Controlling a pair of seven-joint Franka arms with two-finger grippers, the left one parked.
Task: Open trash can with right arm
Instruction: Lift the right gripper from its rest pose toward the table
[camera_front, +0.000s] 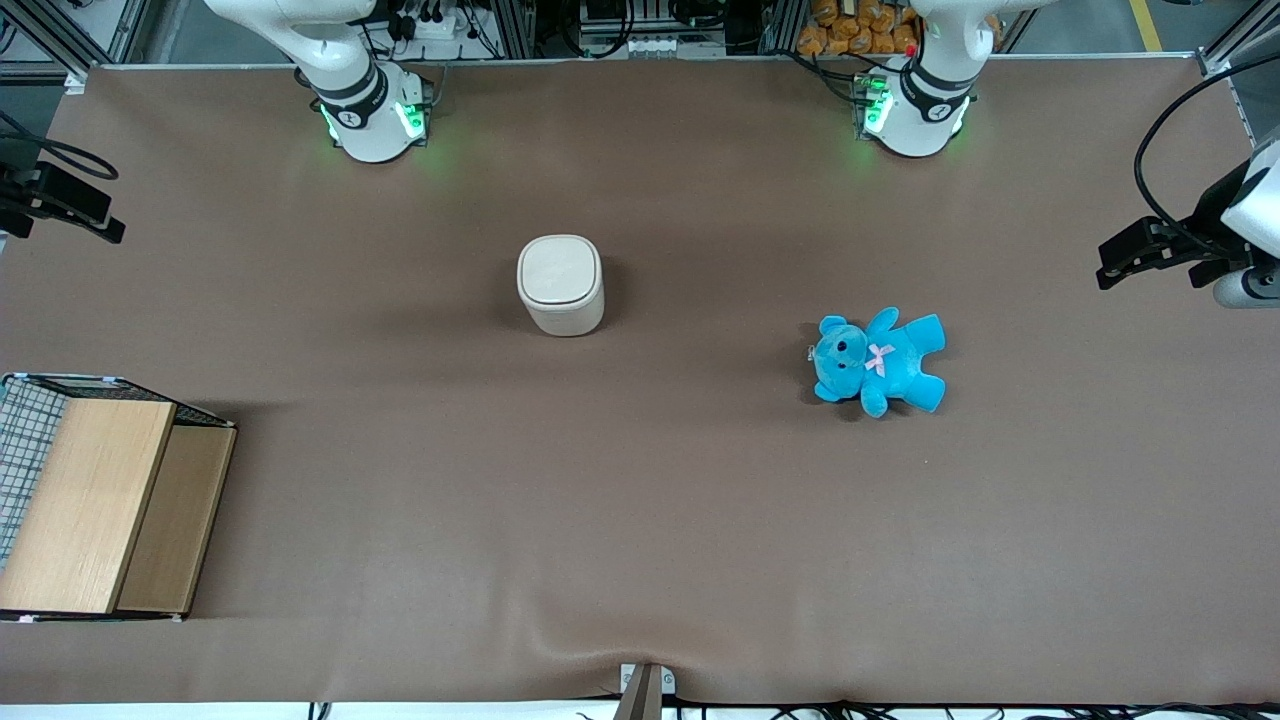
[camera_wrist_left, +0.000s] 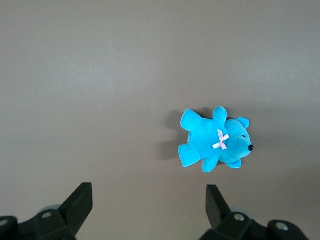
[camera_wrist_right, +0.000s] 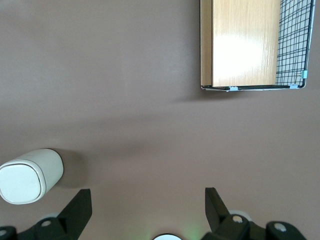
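Brown cloth covers the whole table (camera_front: 640, 520), and I take the trash can (camera_front: 560, 283) as my landmark: it stands upright near the middle, lid flap down and flush. From my right arm (camera_front: 345, 70), whose base sits farther from the front camera than the can, I see the gripper (camera_wrist_right: 145, 210) held high over bare cloth with its fingers (camera_wrist_right: 77, 207) spread wide and nothing between them. It is well apart from the can, which shows just beside one fingertip. Toward the parked arm's end from the can lies a blue teddy (camera_front: 880, 360). Toward the working arm's end, nearer the front camera than the can, sits a wooden box (camera_front: 95, 505) with wire mesh.
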